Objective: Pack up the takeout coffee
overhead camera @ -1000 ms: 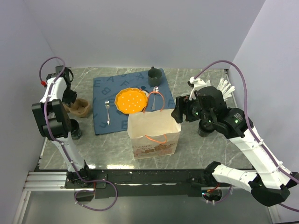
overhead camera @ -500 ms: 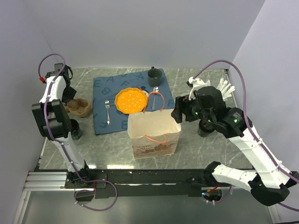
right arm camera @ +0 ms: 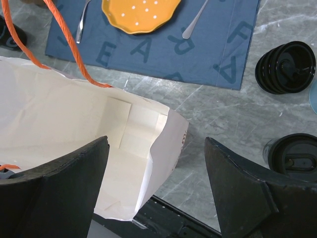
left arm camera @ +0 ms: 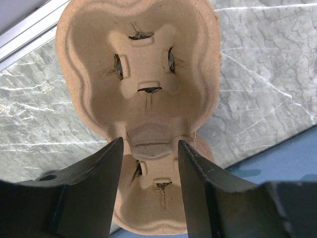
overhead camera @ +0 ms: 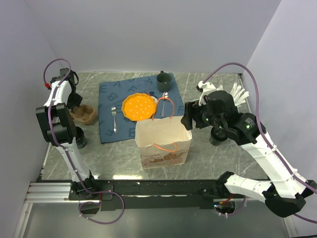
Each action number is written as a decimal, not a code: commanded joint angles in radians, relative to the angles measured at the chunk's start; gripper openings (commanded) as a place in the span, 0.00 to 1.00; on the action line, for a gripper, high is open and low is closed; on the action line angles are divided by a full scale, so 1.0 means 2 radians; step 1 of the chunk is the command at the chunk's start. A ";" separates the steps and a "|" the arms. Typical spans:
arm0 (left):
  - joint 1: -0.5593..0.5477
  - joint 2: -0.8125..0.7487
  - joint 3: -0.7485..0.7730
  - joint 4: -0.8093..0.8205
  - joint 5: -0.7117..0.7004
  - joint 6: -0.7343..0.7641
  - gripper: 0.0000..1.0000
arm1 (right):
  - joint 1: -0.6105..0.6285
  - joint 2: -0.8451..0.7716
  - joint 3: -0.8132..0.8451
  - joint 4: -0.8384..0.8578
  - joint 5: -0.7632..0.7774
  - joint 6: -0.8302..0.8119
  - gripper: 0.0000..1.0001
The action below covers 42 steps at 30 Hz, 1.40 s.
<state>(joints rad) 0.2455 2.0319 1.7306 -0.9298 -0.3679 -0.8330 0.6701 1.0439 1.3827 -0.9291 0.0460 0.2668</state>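
A brown moulded cup carrier [left arm camera: 138,69] lies on the grey marble table, at the far left in the top view [overhead camera: 84,115]. My left gripper [left arm camera: 149,144] is open, its fingers either side of the carrier's narrow middle, just above it [overhead camera: 75,105]. A white paper bag [overhead camera: 163,144] with orange handles stands open in the middle. My right gripper [right arm camera: 156,144] is wide open and empty, straddling the bag's right rim [right arm camera: 168,134] from above [overhead camera: 187,118]. Two black-lidded coffee cups [right arm camera: 286,67] [right arm camera: 292,154] stand right of the bag; the top view shows one [overhead camera: 217,137] under my right arm.
A blue lettered placemat [overhead camera: 106,94] holds an orange plate [overhead camera: 138,106], a fork [overhead camera: 114,119], a spoon [overhead camera: 165,101] and a dark mug [overhead camera: 164,79]. Another dark cup [overhead camera: 79,140] stands by the left arm. A white object [overhead camera: 238,94] lies at the back right.
My left gripper has shifted slightly over the cup carrier. My right gripper has edged a little left and back over the bag's rim. Nothing was grasped.
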 commanded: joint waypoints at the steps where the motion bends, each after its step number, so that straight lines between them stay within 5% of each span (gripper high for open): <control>1: 0.000 0.001 0.011 0.001 -0.006 -0.009 0.54 | 0.002 -0.003 0.022 0.017 0.013 -0.006 0.85; 9: 0.000 0.004 0.013 0.002 -0.006 -0.008 0.45 | 0.002 0.000 0.028 0.014 0.011 -0.005 0.85; 17: 0.000 0.006 0.010 0.000 -0.009 -0.006 0.53 | 0.002 -0.001 0.027 0.017 0.005 0.000 0.85; 34: -0.001 -0.009 0.022 0.001 0.001 -0.005 0.32 | 0.002 -0.010 0.028 0.007 0.012 -0.001 0.85; 42: -0.005 -0.017 0.059 -0.034 -0.041 0.007 0.41 | 0.002 -0.015 0.020 0.012 0.003 0.005 0.85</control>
<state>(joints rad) 0.2405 2.0411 1.8019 -0.9771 -0.3958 -0.8291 0.6701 1.0382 1.3933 -0.9283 0.0517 0.2691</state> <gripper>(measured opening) 0.402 0.849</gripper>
